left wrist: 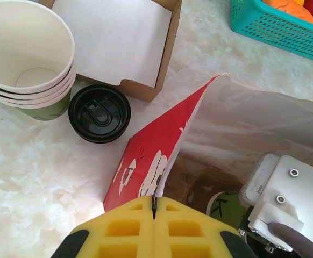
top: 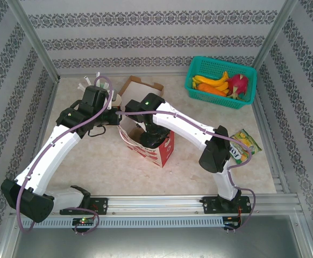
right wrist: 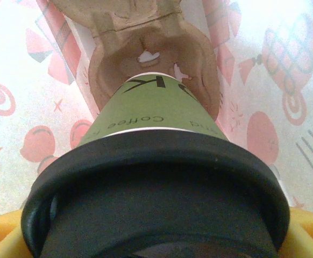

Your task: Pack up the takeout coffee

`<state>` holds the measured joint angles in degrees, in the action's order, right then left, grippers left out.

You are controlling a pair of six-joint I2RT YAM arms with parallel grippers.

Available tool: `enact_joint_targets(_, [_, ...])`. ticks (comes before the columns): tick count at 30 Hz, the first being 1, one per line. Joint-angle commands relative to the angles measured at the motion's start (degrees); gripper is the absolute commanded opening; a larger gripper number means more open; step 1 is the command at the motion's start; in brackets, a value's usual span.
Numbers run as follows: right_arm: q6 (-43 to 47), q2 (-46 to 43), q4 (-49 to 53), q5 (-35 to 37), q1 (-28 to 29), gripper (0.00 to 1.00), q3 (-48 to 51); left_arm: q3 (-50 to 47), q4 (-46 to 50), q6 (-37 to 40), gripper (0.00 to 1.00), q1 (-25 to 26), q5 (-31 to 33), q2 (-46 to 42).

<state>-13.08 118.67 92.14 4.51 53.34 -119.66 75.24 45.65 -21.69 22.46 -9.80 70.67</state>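
the pale stone-look table [top: 92, 166] spreads across the middle of the top view. at its centre stands a red and white paper bag [top: 161, 151], mouth up. in the upper right sits a teal basket [top: 215, 97] of fruit [top: 215, 83], and an open cardboard box [top: 137, 86] lies just above the bag. the left end effector [left wrist: 154, 223] is pinched tight on the bag's upper edge, its yellow pads [left wrist: 124, 231] pressed together with the paper between them. the right end effector [top: 150, 138] reaches down into the bag and grips the takeout coffee [right wrist: 156, 118] near its black-lidded top, jaws wide around it. the cup is inside the bag, its base at a well of the brown pulp carrier [right wrist: 151, 59]; whether it is seated i cannot tell. in the upper left of the left wrist view, a stack of empty cups [left wrist: 30, 64] stands just beside a loose black lid [left wrist: 99, 113].
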Motion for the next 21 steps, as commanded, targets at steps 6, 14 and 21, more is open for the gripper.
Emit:
enact_joint_targets(6, [0.07,1.0,-1.21,-0.43,-0.62,0.52,2.48,1.05,-0.51,0.6,0.0,0.32,0.32,-0.42])
enact_joint_targets(14, [-0.12,0.71,-3.27,-0.63,-0.7,0.52,5.1,0.7,-0.59,0.61,0.0,0.31,0.39,-0.79])
enact_joint_targets(21, [-0.19,0.48,-4.07,-0.54,-0.78,0.52,6.15,0.52,-0.66,0.56,0.0,0.31,0.4,-1.03])
